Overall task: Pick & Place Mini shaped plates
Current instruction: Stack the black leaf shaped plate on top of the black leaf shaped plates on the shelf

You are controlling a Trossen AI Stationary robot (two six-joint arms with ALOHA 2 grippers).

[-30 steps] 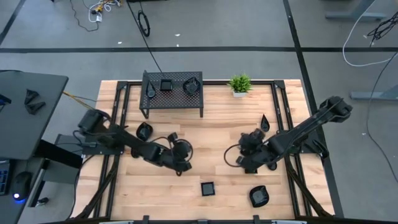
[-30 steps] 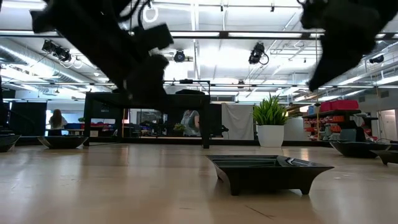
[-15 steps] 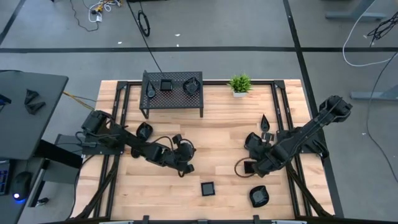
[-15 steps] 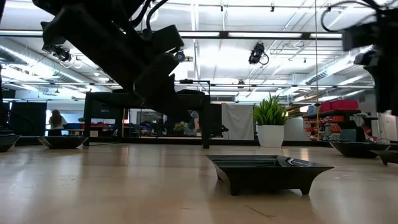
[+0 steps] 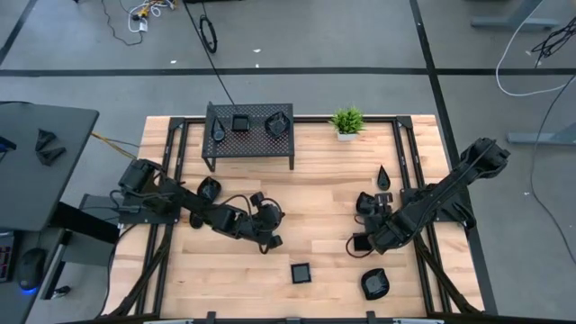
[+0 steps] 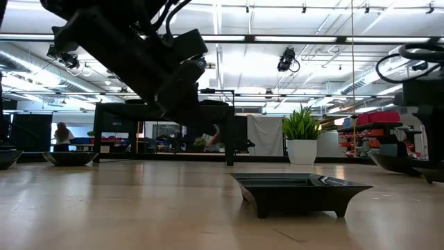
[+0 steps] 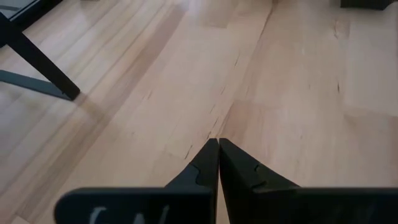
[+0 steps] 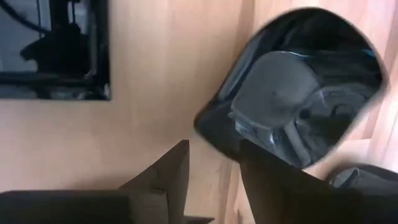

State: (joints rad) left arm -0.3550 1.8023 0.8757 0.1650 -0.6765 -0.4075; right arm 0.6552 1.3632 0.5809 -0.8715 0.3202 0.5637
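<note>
- Right tool low over the right-hand part of the worktop, fingers spread apart with nothing between them.
- Close in front of those fingers in the right wrist view, a glossy rounded-blob plate; a square plate beside it, apart from it.
- From above, square plate right at the tool, partly under the arm; rounded plate nearer, at the near right edge.
- Left tool over the middle of the worktop, fingers pressed together, gripping nothing, bare wood below.
- Another square plate near the centre of the near edge, well apart from both tools; same plate large and close in the low view.
- Teardrop plate on the right side, beyond the right arm.
- Rounded plate on the left, just beside the left arm.
- Black perforated rack at the far left-centre, carrying a square plate and a leaf-shaped plate on top.
- Small green potted plant to the right of the rack, at the far edge.
</note>
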